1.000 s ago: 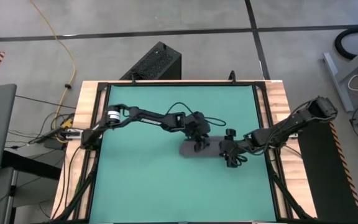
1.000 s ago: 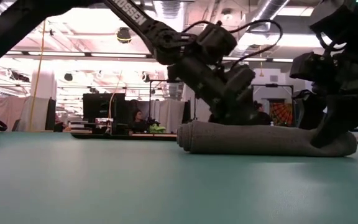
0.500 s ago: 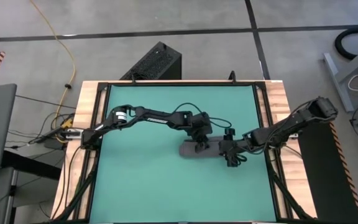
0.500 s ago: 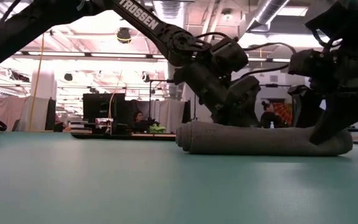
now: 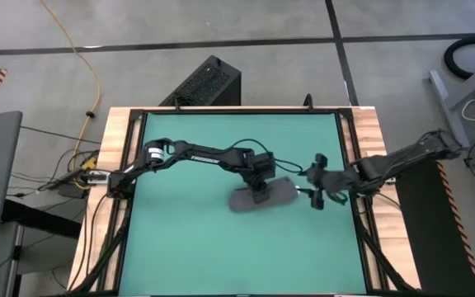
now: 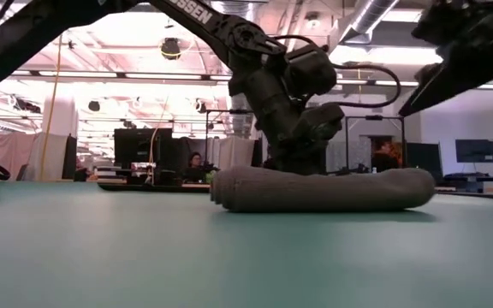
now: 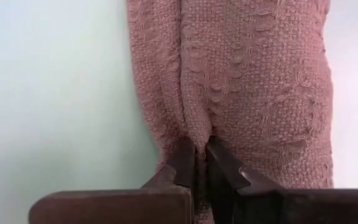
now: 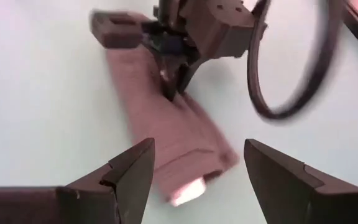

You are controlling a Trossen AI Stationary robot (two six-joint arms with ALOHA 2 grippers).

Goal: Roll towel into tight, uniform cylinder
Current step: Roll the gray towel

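Your towel (image 5: 262,196) is already a rolled cylinder lying flat on the teal worktop (image 5: 180,247), about mid-worktop, a bit toward your right arm's side. In the low view the towel (image 6: 319,189) shows as a long grey log with the spiral end facing the left arm's side. Your left gripper (image 5: 260,193) sits on top of the towel's middle, arm reaching over from the worktop's left edge; the left wrist view shows the left gripper (image 7: 202,163) with its fingers (image 7: 182,163) pressed together, nipping a fold of the weave. Your right gripper (image 5: 320,190) is just beside the towel's right end, not touching it, lifted above the worktop in the low view (image 6: 452,51). In the right wrist view the right gripper (image 8: 197,171) is spread wide, holding nothing, with the towel (image 8: 166,137) beyond it.
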